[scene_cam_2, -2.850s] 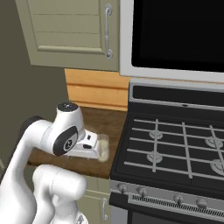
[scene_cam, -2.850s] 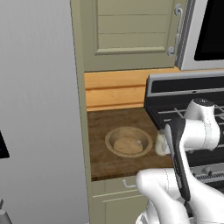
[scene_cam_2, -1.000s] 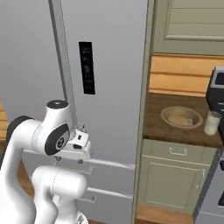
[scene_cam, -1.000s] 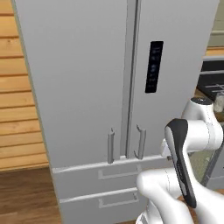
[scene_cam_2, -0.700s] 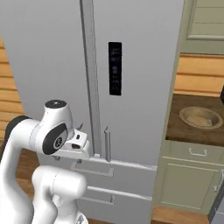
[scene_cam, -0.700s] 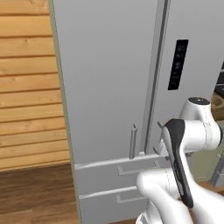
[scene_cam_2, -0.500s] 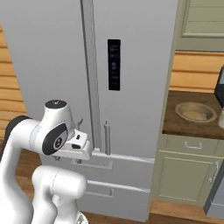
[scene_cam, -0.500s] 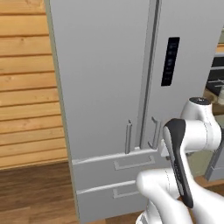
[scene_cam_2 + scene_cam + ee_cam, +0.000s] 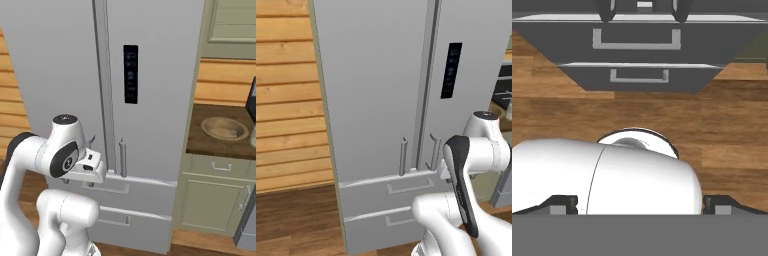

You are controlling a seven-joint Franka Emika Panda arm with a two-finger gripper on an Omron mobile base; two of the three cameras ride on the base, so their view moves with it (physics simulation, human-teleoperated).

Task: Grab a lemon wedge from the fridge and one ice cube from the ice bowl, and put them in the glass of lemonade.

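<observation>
Ahead of the gripper point(image 9: 95, 172) stands the shut fridge point(image 9: 371, 100). Its big, stiff door looks heavy; grab a bar handle point(image 9: 123, 158). The gripper is open.

— What's that hand camera seeing?

— It's looking down the front of the fridge point(image 9: 642, 42). Two grey drawers point(image 9: 639, 77), one above the other, each with a flat bar pull point(image 9: 636, 46).

— And at the very top?

— The lower ends of two door handles point(image 9: 605, 11), side by side.

— Below the drawers?

— Brown wooden floor point(image 9: 727, 135), planks running across. The finger tips point(image 9: 721, 204) are dark bits low at the sides, well apart.
</observation>
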